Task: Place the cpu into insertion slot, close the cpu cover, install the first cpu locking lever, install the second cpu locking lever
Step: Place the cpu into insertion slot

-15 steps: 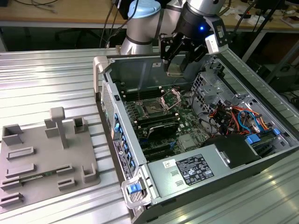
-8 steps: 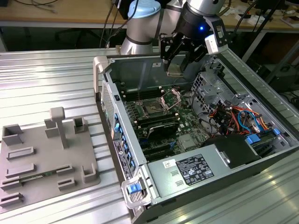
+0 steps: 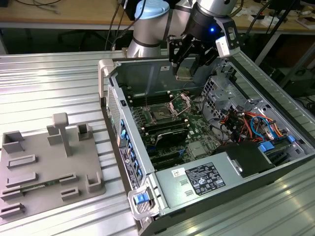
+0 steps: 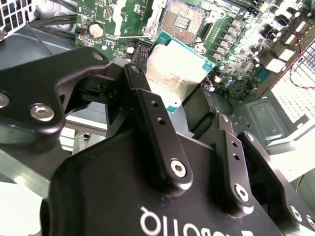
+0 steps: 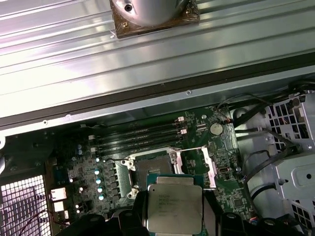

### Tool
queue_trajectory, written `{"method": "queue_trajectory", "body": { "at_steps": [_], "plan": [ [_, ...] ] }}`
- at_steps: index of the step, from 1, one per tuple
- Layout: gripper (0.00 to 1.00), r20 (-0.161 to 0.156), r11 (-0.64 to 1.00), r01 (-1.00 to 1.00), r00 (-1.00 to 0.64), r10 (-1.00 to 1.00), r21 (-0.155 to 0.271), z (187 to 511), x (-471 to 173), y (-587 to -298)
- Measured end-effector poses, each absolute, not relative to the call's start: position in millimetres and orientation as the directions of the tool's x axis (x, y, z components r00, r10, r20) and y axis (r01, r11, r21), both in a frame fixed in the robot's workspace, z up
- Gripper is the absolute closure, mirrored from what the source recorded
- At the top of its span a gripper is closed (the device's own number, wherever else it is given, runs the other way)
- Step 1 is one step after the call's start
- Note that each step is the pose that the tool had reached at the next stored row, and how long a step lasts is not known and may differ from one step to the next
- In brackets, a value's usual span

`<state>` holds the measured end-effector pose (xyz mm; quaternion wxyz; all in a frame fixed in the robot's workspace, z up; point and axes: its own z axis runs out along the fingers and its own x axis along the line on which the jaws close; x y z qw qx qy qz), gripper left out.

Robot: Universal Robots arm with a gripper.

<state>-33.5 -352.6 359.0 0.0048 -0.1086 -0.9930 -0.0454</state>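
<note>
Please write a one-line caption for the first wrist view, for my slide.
Gripper holding the cpu over the motherboard, with the insertion slot uncovered and the cpu cover open beside it.

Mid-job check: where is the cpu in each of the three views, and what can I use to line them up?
Exterior view: the cpu hangs in the gripper, above the open case and its green board.
Second wrist view: the cpu is clamped between the black fingers, silvery face showing.
First wrist view: the cpu covers the socket's near edge.
Shared landmark: the insertion slot, dark and uncovered.
</note>
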Motion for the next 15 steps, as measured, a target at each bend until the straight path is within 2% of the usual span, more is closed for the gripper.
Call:
{"method": "queue_trajectory", "body": {
  "at_steps": [15],
  "plan": [
    [0.45,0.019,0.959,0.269,-0.963,0.269,0.089,358.6,-34.9,-352.6]
  ]
}}
